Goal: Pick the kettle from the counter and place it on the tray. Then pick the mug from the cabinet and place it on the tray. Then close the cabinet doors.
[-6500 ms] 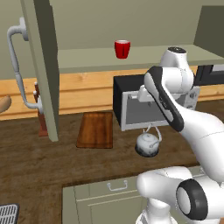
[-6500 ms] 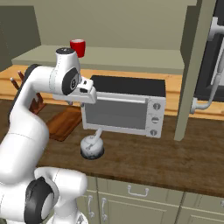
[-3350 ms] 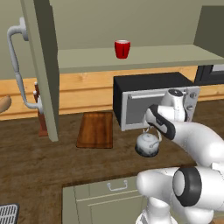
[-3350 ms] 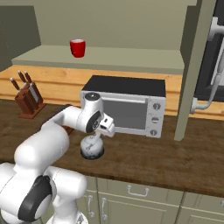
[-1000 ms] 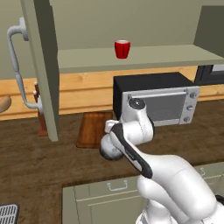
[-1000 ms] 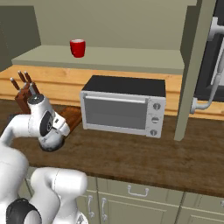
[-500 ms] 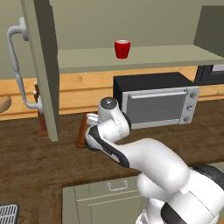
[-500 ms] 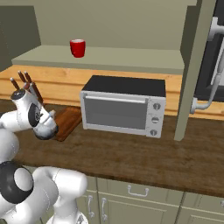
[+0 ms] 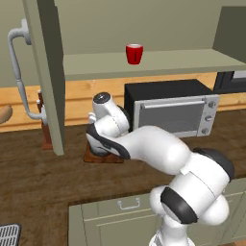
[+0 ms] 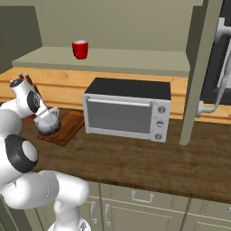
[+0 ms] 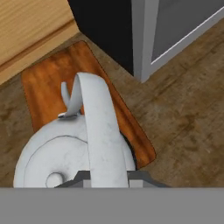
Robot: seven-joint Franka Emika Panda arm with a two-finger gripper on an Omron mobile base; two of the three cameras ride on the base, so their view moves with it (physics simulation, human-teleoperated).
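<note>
The small squat silvery-white kettle [image 10: 48,122] with an arched handle is over the flat reddish-brown wooden tray [image 10: 67,127], near the tray's left part as the right base view shows it. In the hand view the kettle [image 11: 74,153] covers the near end of the tray [image 11: 46,94], but I cannot tell if its bottom touches the wood or hangs just above it. The two-finger gripper [image 11: 109,176] is closed narrowly on the kettle's handle; the pale band of the handle runs up from between the fingertips.

The tray lies on the dark brown wood-grain counter [image 10: 149,158], just beside the left side of a black and silver microwave oven [image 10: 127,109], and against the lighter orange wood wall panel [image 9: 77,98]. A knife block [image 9: 45,129] stands on the counter left of the tray, partly behind the open door.

Above, the small bright red mug [image 9: 134,53] stands upright on the pale shelf of the grey-green upper cabinet [image 9: 158,62]. Both tall grey-green cabinet doors [image 9: 45,72] stand open, each with a long curved light-grey bar handle [image 9: 19,72]. Below the counter are grey-green drawers [image 10: 144,198] with small handles.
</note>
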